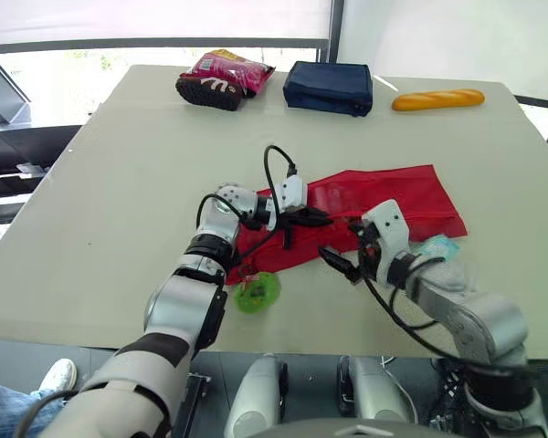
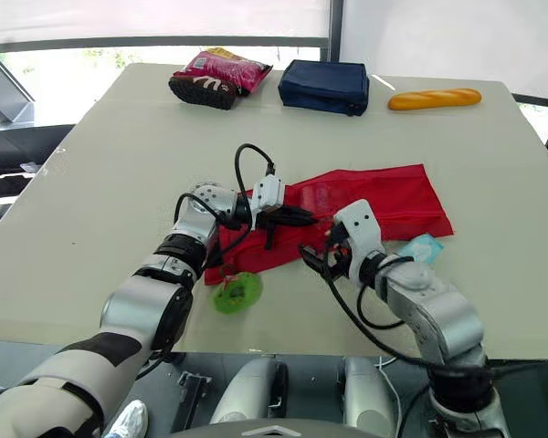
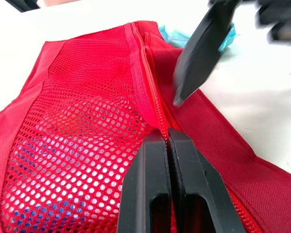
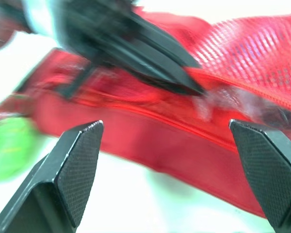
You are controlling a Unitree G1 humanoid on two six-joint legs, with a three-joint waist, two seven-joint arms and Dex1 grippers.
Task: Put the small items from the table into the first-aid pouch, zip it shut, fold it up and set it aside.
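At the red pouch (image 3: 77, 121), left jaws pinched together, right jaws spread.

A red pouch (image 1: 384, 203) lies flat on the cream counter (image 1: 119, 182). The left claw (image 1: 321, 219) pinches its zipper, with the right claw (image 1: 342, 242) just beside. A green round item (image 1: 257, 292) sits near.

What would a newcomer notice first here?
The red pouch lies mid-table, with the left gripper shut at its zipper and the right gripper open beside it. A green item sits at the near edge; a snack bag, navy bag and bread line the far edge.
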